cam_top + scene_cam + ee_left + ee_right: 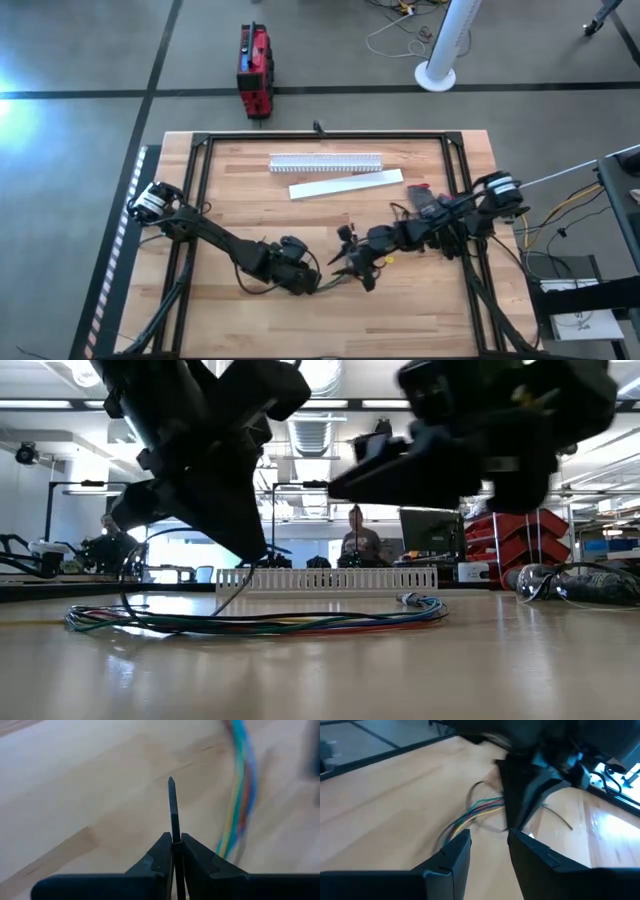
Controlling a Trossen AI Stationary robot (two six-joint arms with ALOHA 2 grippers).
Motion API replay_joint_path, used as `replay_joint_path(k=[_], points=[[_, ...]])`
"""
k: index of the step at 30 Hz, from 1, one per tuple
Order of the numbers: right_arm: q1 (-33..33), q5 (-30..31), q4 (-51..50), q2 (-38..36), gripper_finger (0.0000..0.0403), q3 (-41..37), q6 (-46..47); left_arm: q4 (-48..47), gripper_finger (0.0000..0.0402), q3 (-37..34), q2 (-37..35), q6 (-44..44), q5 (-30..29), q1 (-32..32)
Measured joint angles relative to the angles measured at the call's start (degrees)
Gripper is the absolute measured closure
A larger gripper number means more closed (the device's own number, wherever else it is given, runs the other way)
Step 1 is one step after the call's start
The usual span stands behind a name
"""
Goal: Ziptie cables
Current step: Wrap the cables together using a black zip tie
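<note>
Spanning most of the high view, the wooden table (pixel 250 210) carries both dark arms, which reach in from opposite sides and meet near the front centre. Toward the far edge lie a white slotted cable duct (pixel 326 162) and, just in front of it, its flat white cover strip (pixel 345 184). The bundle of coloured cables (pixel 260 622) rests flat on the wood between the two arms, curving in a long loop in the low view. The left gripper (pixel 175 851) has its fingers pressed together on a thin dark ziptie (pixel 173 810), whose tip points out over the wood beside the cables. The right gripper (pixel 489 851) hovers close by with its fingers apart, holding nothing, facing the left gripper and the cables.
</note>
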Motion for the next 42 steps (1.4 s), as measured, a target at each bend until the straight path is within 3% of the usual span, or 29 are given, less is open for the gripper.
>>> replay_joint_path(k=[5, 8, 17, 31, 42], points=[[-2.3, -0.2, -5.7, 3.9, 0.0272, 6.8, 2.0, 0.7, 0.0396, 0.0, 0.0, 2.5, 0.0, -1.2], [-3.8, -4.0, -11.9, 5.1, 0.0267, 10.6, 2.9, 0.8, 0.0396, 0.0, 0.1, 3.9, -0.6, -2.0], [-5.1, -11.5, -14.2, 13.5, 0.0261, 18.8, 6.4, 1.2, 0.0396, 0.0, 2.1, 8.4, -2.6, -3.3], [-5.4, -12.0, -14.0, 18.5, 0.0292, 24.8, 7.7, -1.8, 0.0397, 0.0, 2.4, 10.8, -3.2, -6.5], [-6.7, -12.1, -16.7, 20.5, 0.026, 28.7, 6.8, -7.1, 0.0397, 0.0, 1.0, 9.1, -3.9, -7.8]])
